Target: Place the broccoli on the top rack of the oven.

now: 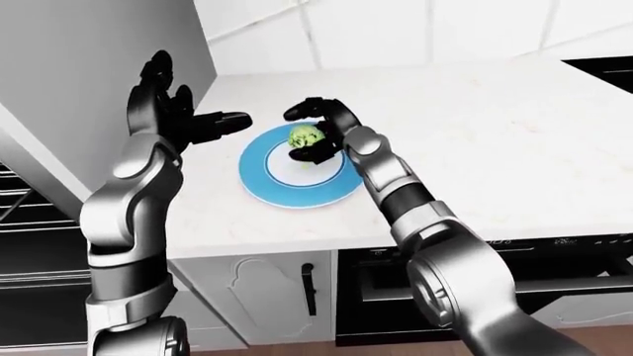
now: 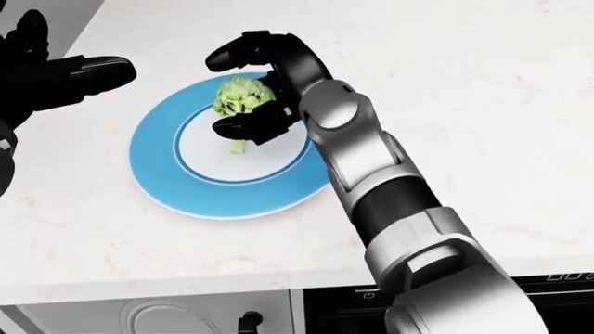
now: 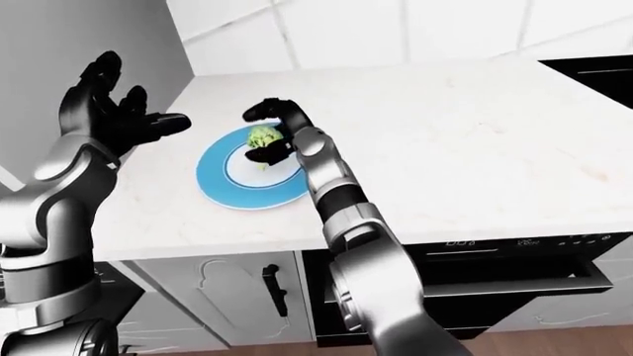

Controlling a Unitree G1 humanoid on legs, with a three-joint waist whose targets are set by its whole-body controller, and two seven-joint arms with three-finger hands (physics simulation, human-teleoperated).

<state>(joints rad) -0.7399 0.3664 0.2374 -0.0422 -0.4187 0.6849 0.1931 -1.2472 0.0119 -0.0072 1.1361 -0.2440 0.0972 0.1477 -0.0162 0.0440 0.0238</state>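
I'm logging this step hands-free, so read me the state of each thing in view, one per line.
Broccoli: not yet gripped, still resting on the plate.
Right hand: fingers curling round the broccoli.
Left hand: open, raised beside the plate, holding nothing.
Blue plate: flat on the counter.
Oven door: below the counter; whether fully shut is unclear.
Cabinet door: shut.
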